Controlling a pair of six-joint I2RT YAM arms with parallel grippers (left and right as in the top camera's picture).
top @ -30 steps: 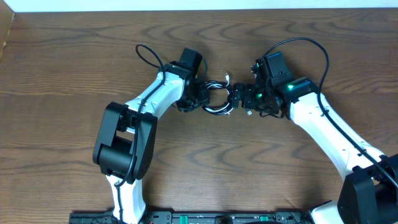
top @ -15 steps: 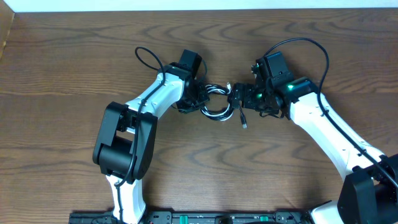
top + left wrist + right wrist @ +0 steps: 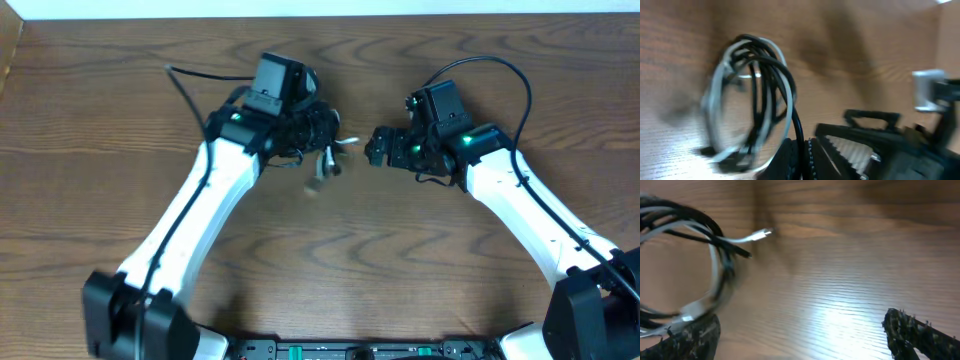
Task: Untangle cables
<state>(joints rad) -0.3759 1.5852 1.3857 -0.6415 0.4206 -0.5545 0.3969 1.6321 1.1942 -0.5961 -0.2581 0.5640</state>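
The cables (image 3: 322,165) are a blurred coil of black and white cords hanging from my left gripper (image 3: 322,135) at the table's upper middle. In the left wrist view the coil (image 3: 747,105) loops in front of my left gripper (image 3: 801,157), whose jaws are shut on one black cord of it. My right gripper (image 3: 378,148) is open and empty, a short way right of the coil. In the right wrist view its fingers (image 3: 805,340) stand wide apart over bare wood, with the coil (image 3: 685,270) at the upper left and a white plug (image 3: 762,234) sticking out.
The brown wooden table (image 3: 330,270) fills the view, with a white strip along its far edge (image 3: 300,8). Thick black wires run along both arms. A dark rail (image 3: 360,350) lies at the near edge.
My left arm has swung up, pulling the coil away from my right gripper. The right gripper has stayed open.
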